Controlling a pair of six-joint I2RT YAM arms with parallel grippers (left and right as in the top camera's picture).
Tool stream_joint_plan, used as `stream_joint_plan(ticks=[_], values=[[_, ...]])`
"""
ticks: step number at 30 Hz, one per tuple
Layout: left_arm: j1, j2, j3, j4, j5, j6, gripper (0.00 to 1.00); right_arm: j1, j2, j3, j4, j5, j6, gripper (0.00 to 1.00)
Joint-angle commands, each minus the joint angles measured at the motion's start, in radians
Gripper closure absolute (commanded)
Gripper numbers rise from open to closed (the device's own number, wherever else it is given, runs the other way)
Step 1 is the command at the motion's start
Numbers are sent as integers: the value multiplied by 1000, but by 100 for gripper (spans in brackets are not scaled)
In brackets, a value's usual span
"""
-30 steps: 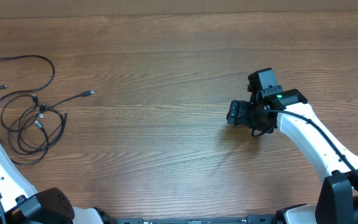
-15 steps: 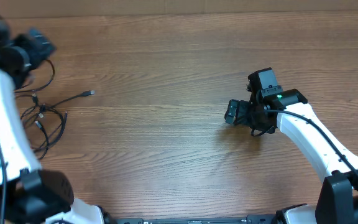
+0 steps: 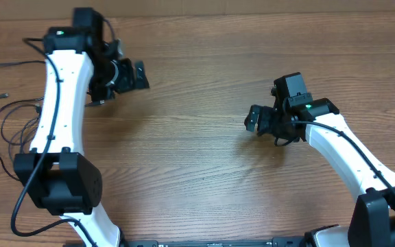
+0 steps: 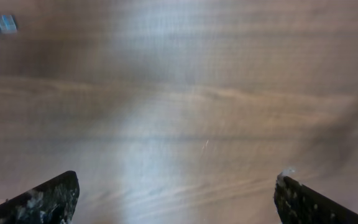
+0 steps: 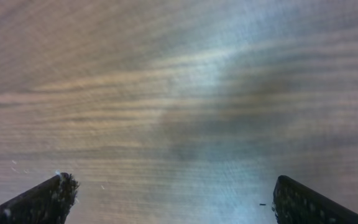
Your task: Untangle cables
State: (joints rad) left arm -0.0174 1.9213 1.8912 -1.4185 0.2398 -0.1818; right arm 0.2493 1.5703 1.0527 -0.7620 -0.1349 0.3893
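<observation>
Your cables (image 3: 5, 118) lie at the far left edge of the table (image 3: 197, 185). Their loose loops are partly hidden beneath the left arm (image 3: 60, 103), so you probably cannot judge the whole tangle from overhead. The left jaws hang well past the cords, toward the table's middle, spread wide with nothing between them. The left wrist view shows only bare, blurred wood between the two fingers (image 4: 48, 199). That puts them too far inboard to grip any cord. The right jaws are likewise wide apart and empty, over bare wood well away on the right, likely parked there to leave the left side room. Neither holds a cord, so the untangling is not yet begun.
</observation>
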Motion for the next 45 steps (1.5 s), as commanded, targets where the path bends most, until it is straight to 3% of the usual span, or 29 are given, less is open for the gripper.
stream_joint_plan(ticks=[1, 11, 19, 27, 32, 40, 45], values=[[-40, 5, -1, -47, -95, 32, 0, -3, -7, 28, 21, -26, -53, 0], [-62, 5, -1, -267, -128, 32, 0, -4, -7, 325, -290, 75, -132, 0], [-73, -64, -90, -272, -118, 33, 0, -4, -11, 338, -474, 82, -125, 0], [-88, -287, -306, -256, -206, 11, 0, 1, -35, 315, -643, 142, -58, 0], [-88, -501, -420, -124, -205, 10, 0, 24, -150, 227, -607, 168, -48, 0], [-88, -923, -639, 149, -241, 6, 0, 37, -512, -6, -373, 177, -50, 0], [-88, -1106, -718, 231, -277, 2, 0, 37, -731, -87, -237, 198, -88, 0]])
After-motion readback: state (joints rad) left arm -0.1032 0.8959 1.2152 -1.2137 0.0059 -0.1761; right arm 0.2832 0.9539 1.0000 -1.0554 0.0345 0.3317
